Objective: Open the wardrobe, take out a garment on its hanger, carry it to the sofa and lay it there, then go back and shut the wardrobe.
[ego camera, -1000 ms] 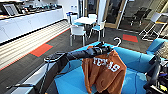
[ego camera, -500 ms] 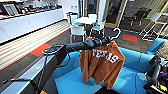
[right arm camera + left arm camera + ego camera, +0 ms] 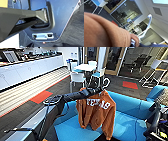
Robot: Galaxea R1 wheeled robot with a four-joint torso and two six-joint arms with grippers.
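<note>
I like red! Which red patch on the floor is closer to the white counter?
The big red patch left of the arm; it lies beside the striped strip along the counter. The smaller patch sits far off by the glass doors.

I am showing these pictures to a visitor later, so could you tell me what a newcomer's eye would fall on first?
First the burnt-orange hooded sweatshirt with white block letters, hanging in mid-air from the left arm's gripper over the bright turquoise sofa. Its white hanger hook curls up just above the gripper. Behind stand small white chairs around a table, and red patches mark the dark floor.
</note>
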